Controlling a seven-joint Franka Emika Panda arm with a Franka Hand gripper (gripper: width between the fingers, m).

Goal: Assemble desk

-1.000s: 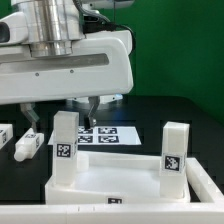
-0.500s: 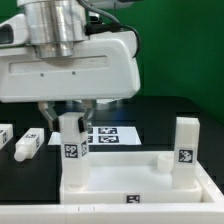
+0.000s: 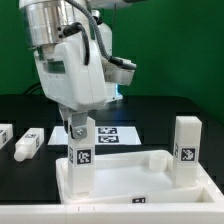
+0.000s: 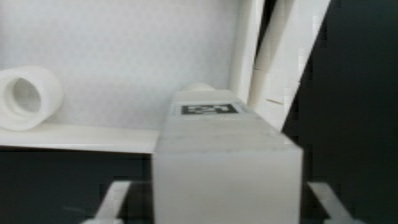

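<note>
My gripper (image 3: 78, 128) pinches the top of an upright leg (image 3: 82, 160) standing at a corner of the panel (image 3: 140, 182), by the worktop's (image 3: 160, 108) near edge.

Exterior camera, low and near the bench (image 3: 165, 108) edge, faces the arm (image 3: 70, 60) head-on; wrist camera, seemingly looking down, crowds the upright leg (image 3: 82, 152), the part both share.

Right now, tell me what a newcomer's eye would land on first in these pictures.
The big white arm fills the upper exterior view, its gripper closed on an upright leg at the panel's corner on that view's left. A second leg stands at the corner on its right, and loose legs lie on the dark table further left.
</note>
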